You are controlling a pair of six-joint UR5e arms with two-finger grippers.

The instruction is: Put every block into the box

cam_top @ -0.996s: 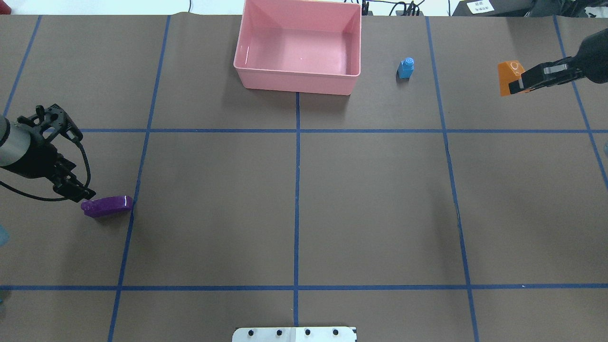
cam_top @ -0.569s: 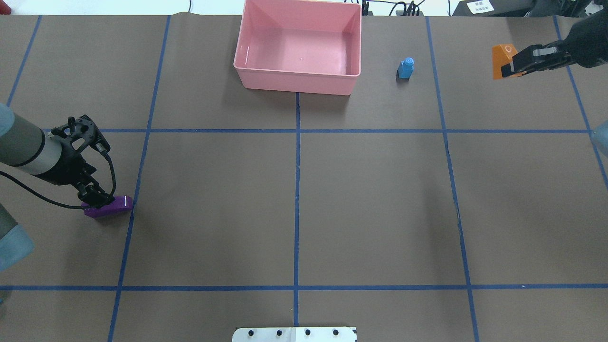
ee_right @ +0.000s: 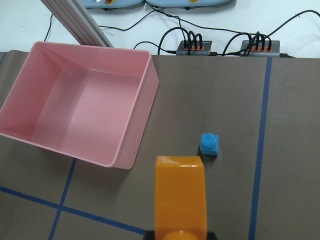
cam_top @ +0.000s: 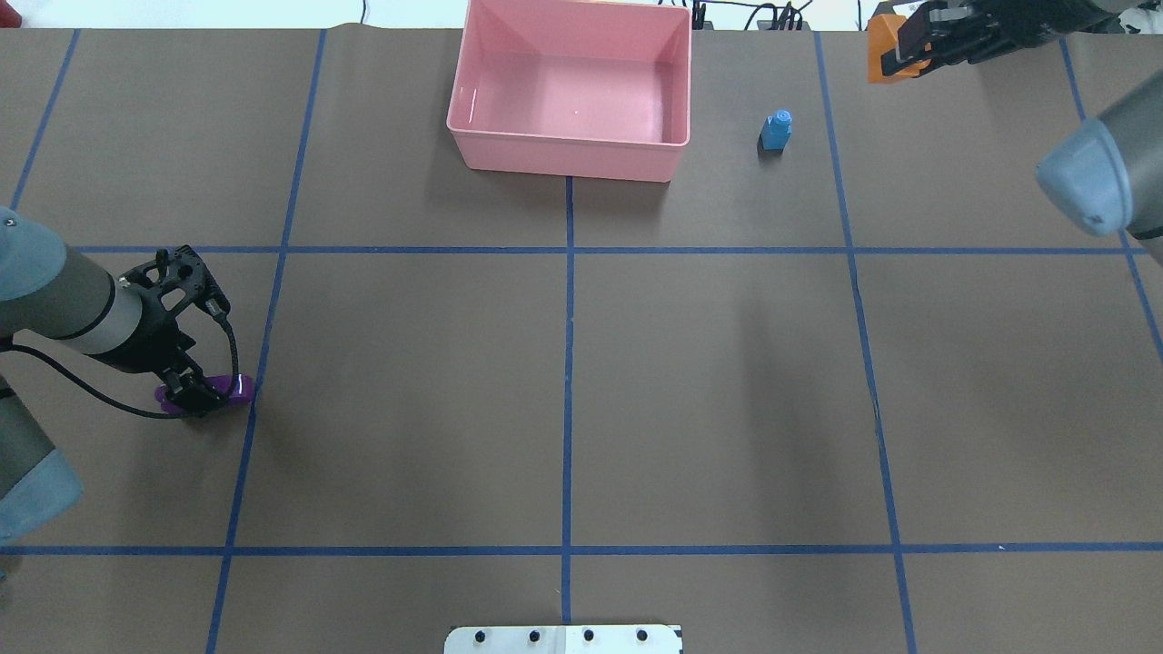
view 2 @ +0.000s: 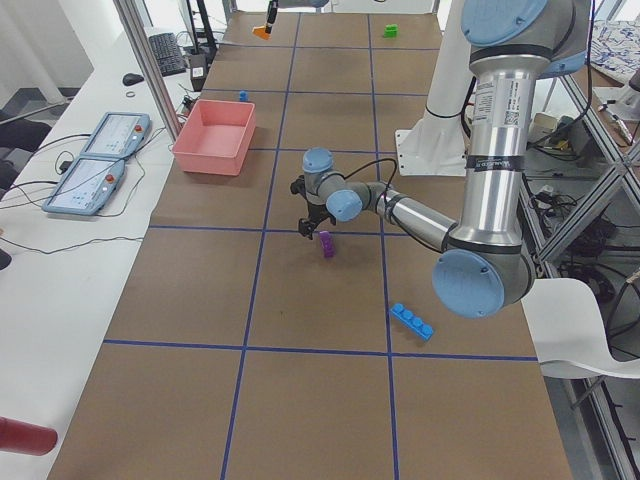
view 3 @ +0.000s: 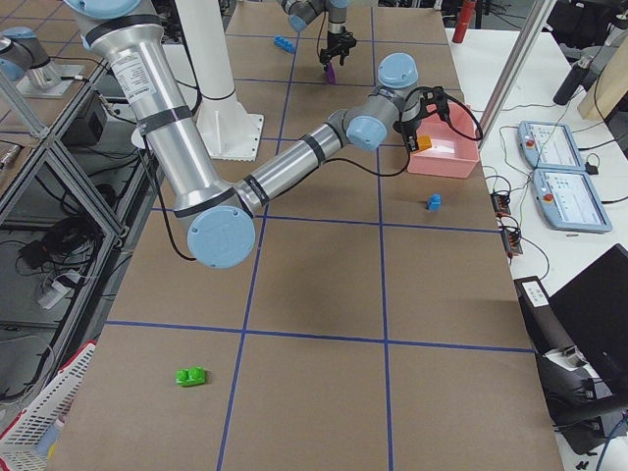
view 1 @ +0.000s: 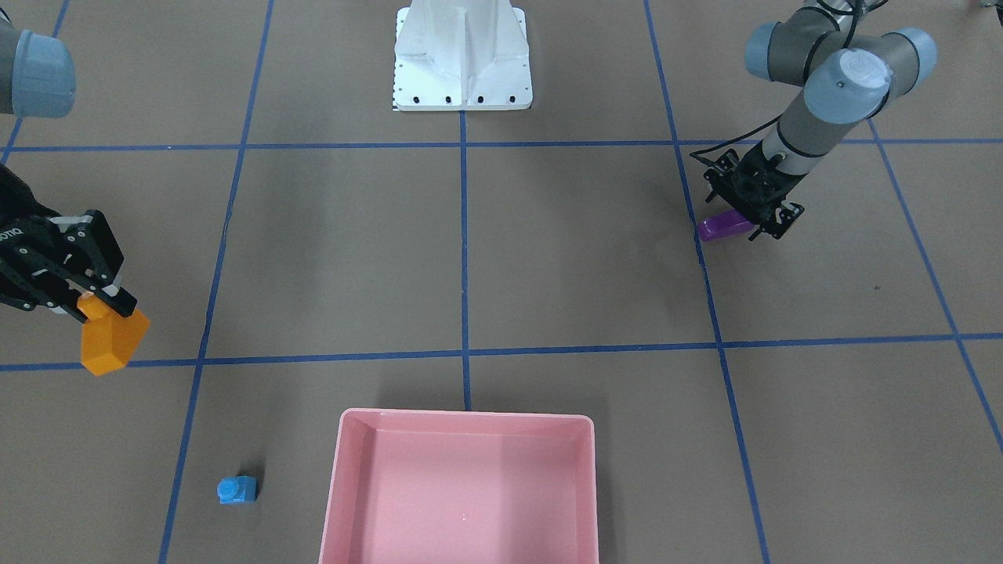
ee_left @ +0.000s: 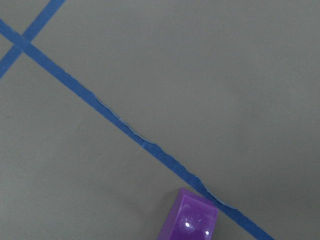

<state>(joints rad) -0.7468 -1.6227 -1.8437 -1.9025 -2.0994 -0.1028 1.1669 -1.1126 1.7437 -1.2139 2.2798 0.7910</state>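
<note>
My right gripper (view 1: 94, 301) is shut on the orange block (view 1: 114, 341) and holds it in the air, right of the pink box (cam_top: 563, 165); the block fills the lower right wrist view (ee_right: 180, 197). My left gripper (cam_top: 195, 395) is down over one end of the purple block (cam_top: 234, 389), jaws apart on either side of it. The purple block also shows at the bottom of the left wrist view (ee_left: 189, 220). The small blue block (cam_top: 776, 130) stands just right of the box. The green block (view 3: 191, 376) and the long blue block (view 2: 411, 321) lie far off, near the table's ends.
The white robot base (view 1: 462, 55) stands at the near middle edge. Blue tape lines cross the brown table. Two tablets (view 2: 95, 170) and cables lie on the white bench beyond the box.
My left gripper moved right and down onto the purple block. My right gripper carried the orange block up and left, toward the table's far edge.
</note>
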